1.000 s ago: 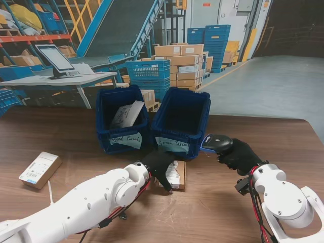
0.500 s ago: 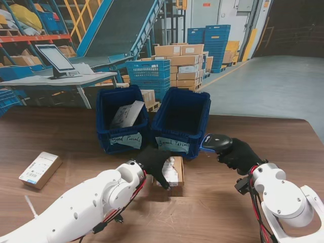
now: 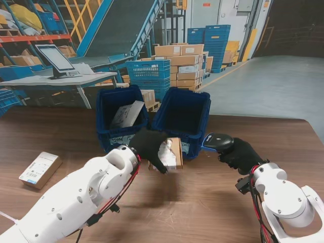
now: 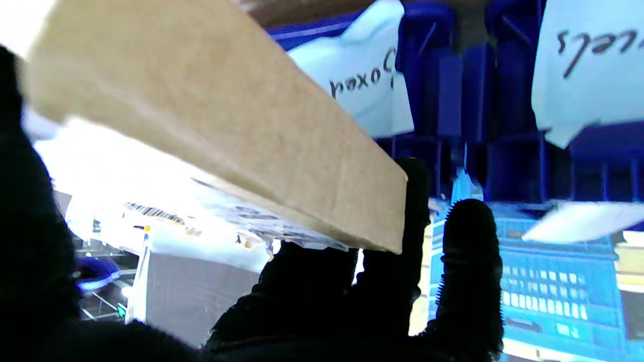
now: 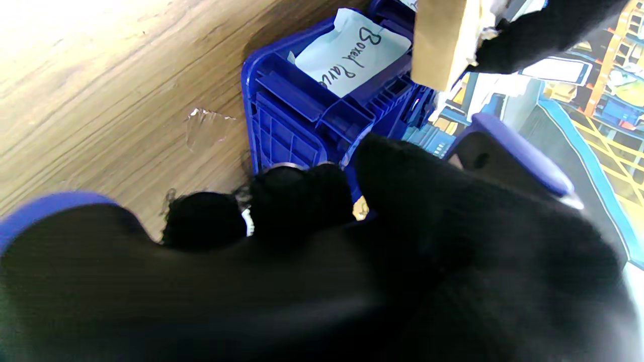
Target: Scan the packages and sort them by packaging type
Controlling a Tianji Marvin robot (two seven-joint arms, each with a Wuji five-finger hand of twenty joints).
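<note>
My black-gloved left hand (image 3: 150, 148) is shut on a small cardboard box (image 3: 171, 153) with a white label, held off the table in front of the two blue bins. The box (image 4: 211, 120) fills the left wrist view, tilted, with fingers (image 4: 468, 261) curled under its edge. The right bin (image 3: 182, 120) carries a paper tag reading "Boxed Parcels" (image 5: 352, 55); the left bin (image 3: 121, 117) holds a white bagged parcel (image 3: 127, 114). My right hand (image 3: 242, 154) is shut on a black and blue barcode scanner (image 3: 216, 142), its head turned toward the box.
Another small labelled cardboard box (image 3: 40, 169) lies on the wooden table (image 3: 212, 207) at the far left. Past the table stand a desk with a monitor (image 3: 54, 59), stacked blue crates (image 3: 148, 73) and cartons.
My left hand has lifted the cardboard box off the table and carried it almost straight up. The right hand with the scanner has stayed in place.
</note>
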